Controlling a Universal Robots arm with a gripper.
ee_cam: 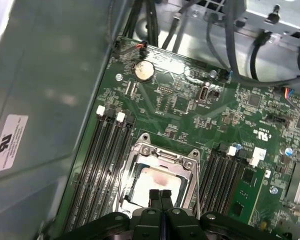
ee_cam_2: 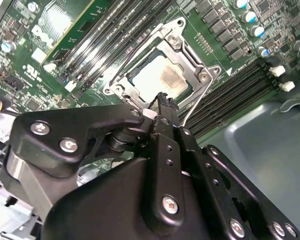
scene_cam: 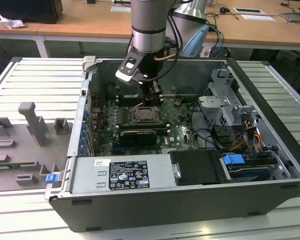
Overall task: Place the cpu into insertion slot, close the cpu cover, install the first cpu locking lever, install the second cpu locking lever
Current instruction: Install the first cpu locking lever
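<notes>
cpu (ee_cam: 155, 180) under cpu cover (ee_cam: 167, 154), edge hidden behind end effector (ee_cam: 160, 196) | fingertips (ee_cam: 154, 196) pressed together, holding nothing

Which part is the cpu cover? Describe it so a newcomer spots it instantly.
Inside the open computer case, find the green motherboard and the two banks of long black memory slots. Between them, under the gripper, lies the cpu cover: the only shiny square metal frame, its cut-out centre showing the pale cpu.

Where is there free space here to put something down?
Bare slatted table between the grey fixtures and the desk, and past the case on the exterior view's right. Inside the case is crowded: gripper over the socket, cables and drive cage alongside.
</notes>
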